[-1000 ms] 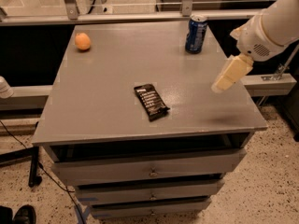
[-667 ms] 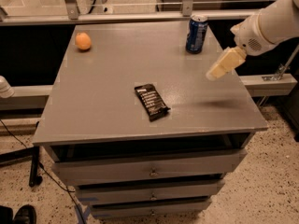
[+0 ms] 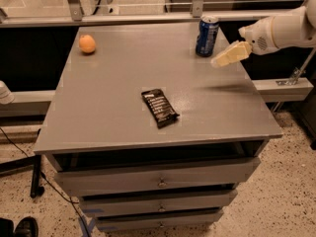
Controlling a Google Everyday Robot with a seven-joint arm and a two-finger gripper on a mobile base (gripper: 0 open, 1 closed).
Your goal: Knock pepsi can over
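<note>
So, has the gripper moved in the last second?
Yes. The gripper has moved back over the table, toward the far edge and closer to the can, which stands unmoved.

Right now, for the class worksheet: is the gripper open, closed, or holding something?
Gripper: hovers above the table, just right of the upright pepsi can; nothing seen in its grasp; open or shut cannot be told.

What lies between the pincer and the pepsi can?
Nothing. In the camera view only a short gap over grey tabletop separates the pincer from the upright pepsi can on its left.
</note>
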